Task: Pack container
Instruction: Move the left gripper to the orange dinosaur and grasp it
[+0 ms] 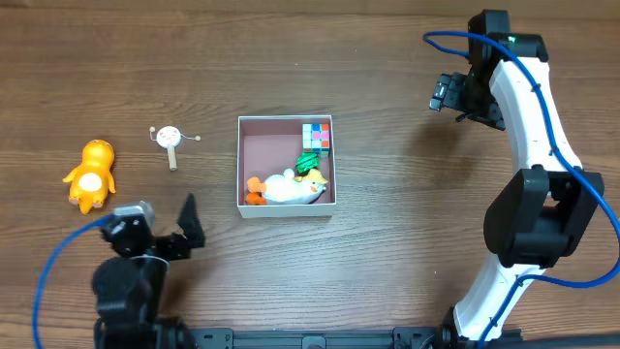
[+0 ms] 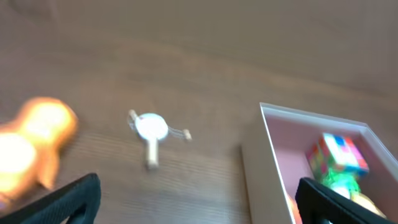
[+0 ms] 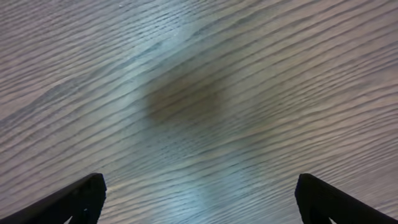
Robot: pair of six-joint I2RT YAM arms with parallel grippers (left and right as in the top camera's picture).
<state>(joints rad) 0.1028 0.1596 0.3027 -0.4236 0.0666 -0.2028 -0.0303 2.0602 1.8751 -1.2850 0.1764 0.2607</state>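
Observation:
The container (image 1: 262, 145), a square white-walled box with a pinkish inside, sits mid-table. In it lie a colourful cube (image 1: 317, 137), a green toy (image 1: 308, 163), a white duck-like toy (image 1: 294, 188) and a small orange piece (image 1: 255, 186). The left wrist view shows the container (image 2: 273, 149) and the cube (image 2: 337, 155), blurred. An orange plush toy (image 1: 90, 174) and a small white toy on a stick (image 1: 170, 139) lie left of the container. My left gripper (image 1: 184, 228) is open and empty at the front left. My right gripper (image 1: 448, 95) is open and empty over bare wood at the far right.
The wooden table (image 1: 407, 242) carries nothing else. The orange plush (image 2: 31, 146) and the white stick toy (image 2: 151, 130) show blurred ahead of my left fingers. The right wrist view shows only wood grain (image 3: 199, 106).

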